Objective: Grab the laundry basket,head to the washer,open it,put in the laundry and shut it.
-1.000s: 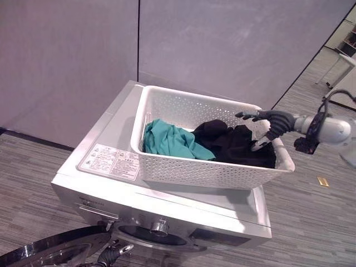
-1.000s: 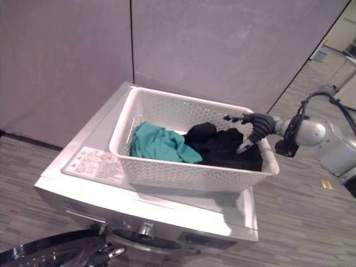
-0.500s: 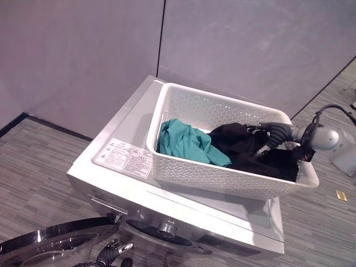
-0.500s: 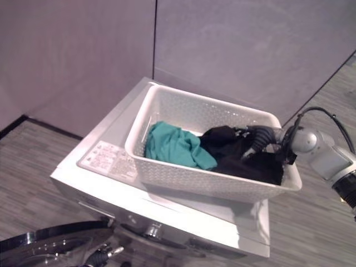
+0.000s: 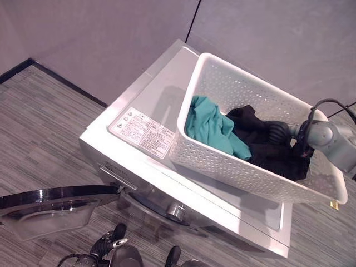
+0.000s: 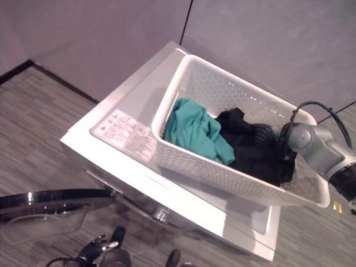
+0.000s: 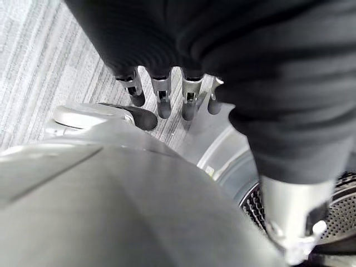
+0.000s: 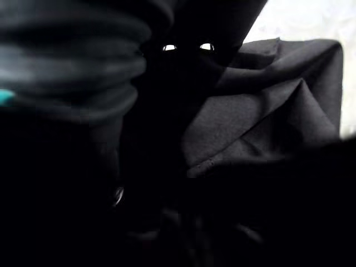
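Reaching deeper since a second ago, the right hand (image 5: 276, 132) sinks into the black garment (image 5: 261, 146), grip hidden, in the basket (image 5: 222, 161) atop the washer (image 5: 139, 130), door (image 5: 53, 203) open, loading unstarted.

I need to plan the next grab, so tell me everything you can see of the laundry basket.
The laundry basket is white perforated plastic, rectangular with a rolled rim. It sits upright on top of the washer, its right end jutting past the edge. Inside lie a teal garment and black clothing. The right hand reaches into the black clothing, fingers hidden.
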Tool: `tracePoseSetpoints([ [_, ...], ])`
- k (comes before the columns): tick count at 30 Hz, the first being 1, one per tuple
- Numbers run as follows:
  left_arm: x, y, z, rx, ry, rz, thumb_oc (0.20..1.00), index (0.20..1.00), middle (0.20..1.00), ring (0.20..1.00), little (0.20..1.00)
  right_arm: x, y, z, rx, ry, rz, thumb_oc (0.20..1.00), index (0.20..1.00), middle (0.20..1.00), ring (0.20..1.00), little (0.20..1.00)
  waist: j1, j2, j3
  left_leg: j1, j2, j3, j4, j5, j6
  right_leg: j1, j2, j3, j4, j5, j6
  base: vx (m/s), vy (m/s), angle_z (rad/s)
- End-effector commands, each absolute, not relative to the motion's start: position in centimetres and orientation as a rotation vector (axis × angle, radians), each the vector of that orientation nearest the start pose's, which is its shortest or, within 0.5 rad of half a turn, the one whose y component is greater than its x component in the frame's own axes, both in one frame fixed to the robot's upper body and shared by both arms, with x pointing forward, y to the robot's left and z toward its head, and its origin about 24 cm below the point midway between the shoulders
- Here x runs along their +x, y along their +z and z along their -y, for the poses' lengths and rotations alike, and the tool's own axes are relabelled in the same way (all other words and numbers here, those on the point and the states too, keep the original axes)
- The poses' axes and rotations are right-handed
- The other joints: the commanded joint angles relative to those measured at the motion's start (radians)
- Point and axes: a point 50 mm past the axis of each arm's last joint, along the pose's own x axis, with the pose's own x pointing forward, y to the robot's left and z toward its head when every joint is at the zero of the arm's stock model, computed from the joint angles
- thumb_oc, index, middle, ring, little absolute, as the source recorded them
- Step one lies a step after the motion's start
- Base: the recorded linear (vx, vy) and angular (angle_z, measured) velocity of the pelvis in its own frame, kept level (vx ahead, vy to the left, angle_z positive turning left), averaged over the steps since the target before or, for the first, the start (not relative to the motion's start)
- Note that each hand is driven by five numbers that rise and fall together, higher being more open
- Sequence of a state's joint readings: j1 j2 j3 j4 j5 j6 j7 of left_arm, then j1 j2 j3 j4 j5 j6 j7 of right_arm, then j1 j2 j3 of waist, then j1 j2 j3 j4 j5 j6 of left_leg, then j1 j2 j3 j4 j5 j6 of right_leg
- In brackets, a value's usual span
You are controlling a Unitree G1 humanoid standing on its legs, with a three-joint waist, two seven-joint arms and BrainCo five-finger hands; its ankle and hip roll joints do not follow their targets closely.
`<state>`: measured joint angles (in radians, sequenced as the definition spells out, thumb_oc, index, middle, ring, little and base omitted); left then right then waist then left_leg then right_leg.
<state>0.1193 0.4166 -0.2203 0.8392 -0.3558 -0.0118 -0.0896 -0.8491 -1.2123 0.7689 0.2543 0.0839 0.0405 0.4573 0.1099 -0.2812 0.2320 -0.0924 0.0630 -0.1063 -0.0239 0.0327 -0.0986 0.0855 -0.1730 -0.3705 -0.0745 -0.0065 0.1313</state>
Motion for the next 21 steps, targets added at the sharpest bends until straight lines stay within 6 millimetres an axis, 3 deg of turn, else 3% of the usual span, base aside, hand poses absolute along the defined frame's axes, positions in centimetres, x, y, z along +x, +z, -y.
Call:
tracePoseSetpoints([
  [1,14.0,-12.8,-23.2,0.039,0.025,-0.916,1.000,1.000,1.000,1.000,1.000,33.1,16.3,23.5,-1.282,0.636,-0.203,0.200,0.200,0.200,0.200,0.200,0.029,0.004,-0.001,0.004,0.066,-0.005,0.027,-0.074,0.037,-0.110,-0.116,-0.035,0.134,0.057,0.071,0.02,-0.012,0.04],
  [4,14.0,-12.9,-23.2,0.037,0.029,-0.919,1.000,1.000,1.000,1.000,1.000,33.1,16.5,23.5,-1.265,0.620,-0.187,0.200,0.200,0.200,0.200,0.200,0.026,0.005,-0.007,0.005,0.066,-0.006,0.025,-0.074,0.037,-0.111,-0.115,-0.035,0.136,0.055,0.070,0.01,0.003,0.03],
  [7,13.8,-13.0,-23.2,0.042,0.037,-0.926,1.000,1.000,1.000,1.000,1.000,33.5,18.8,24.1,-1.157,0.496,-0.067,0.200,0.200,0.200,0.200,0.200,0.002,0.013,-0.040,0.017,0.065,-0.003,0.020,-0.080,0.038,-0.106,-0.112,-0.030,0.139,0.047,0.067,0.04,0.009,0.09],
  [11,13.6,-13.2,-23.2,0.052,0.040,-0.933,1.000,1.000,1.000,1.000,1.000,33.3,22.6,24.5,-1.004,0.369,0.125,0.200,0.200,0.200,0.200,0.200,-0.016,0.020,-0.083,0.028,0.065,-0.002,0.015,-0.087,0.039,-0.102,-0.110,-0.020,0.141,0.040,0.067,0.04,0.015,0.07],
  [14,13.1,-13.4,-23.3,0.061,0.041,-0.948,1.000,1.000,1.000,1.000,1.000,32.1,27.4,24.7,-0.831,0.294,0.353,0.200,0.200,0.200,0.200,0.200,-0.033,0.029,-0.129,0.048,0.068,0.008,0.013,-0.100,0.039,-0.093,-0.104,-0.009,0.142,0.031,0.066,0.05,0.016,0.06],
  [15,13.1,-13.4,-23.3,0.062,0.040,-0.947,1.000,1.000,1.000,1.000,1.000,32.1,27.4,24.7,-0.830,0.293,0.353,0.200,0.200,0.200,0.200,0.200,-0.034,0.028,-0.131,0.044,0.065,0.006,0.013,-0.098,0.041,-0.095,-0.107,-0.010,0.140,0.033,0.067,0.05,0.014,-0.01],
  [20,12.2,-13.8,-23.7,0.080,0.060,-0.974,1.000,1.000,1.000,1.000,1.000,30.6,33.5,25.5,-0.674,0.129,0.645,0.200,0.200,0.200,0.200,0.200,-0.050,0.043,-0.183,0.077,0.060,0.019,0.020,-0.119,0.047,-0.079,-0.104,0.013,0.137,0.032,0.067,0.03,0.020,-0.03],
  [21,12.2,-13.8,-23.7,0.080,0.060,-0.974,1.000,1.000,1.000,1.000,1.000,30.6,33.6,25.5,-0.674,0.129,0.645,0.200,0.200,0.200,0.200,0.200,-0.050,0.043,-0.183,0.077,0.060,0.019,0.020,-0.120,0.047,-0.079,-0.104,0.013,0.137,0.032,0.067,0.03,0.029,-0.10],
])
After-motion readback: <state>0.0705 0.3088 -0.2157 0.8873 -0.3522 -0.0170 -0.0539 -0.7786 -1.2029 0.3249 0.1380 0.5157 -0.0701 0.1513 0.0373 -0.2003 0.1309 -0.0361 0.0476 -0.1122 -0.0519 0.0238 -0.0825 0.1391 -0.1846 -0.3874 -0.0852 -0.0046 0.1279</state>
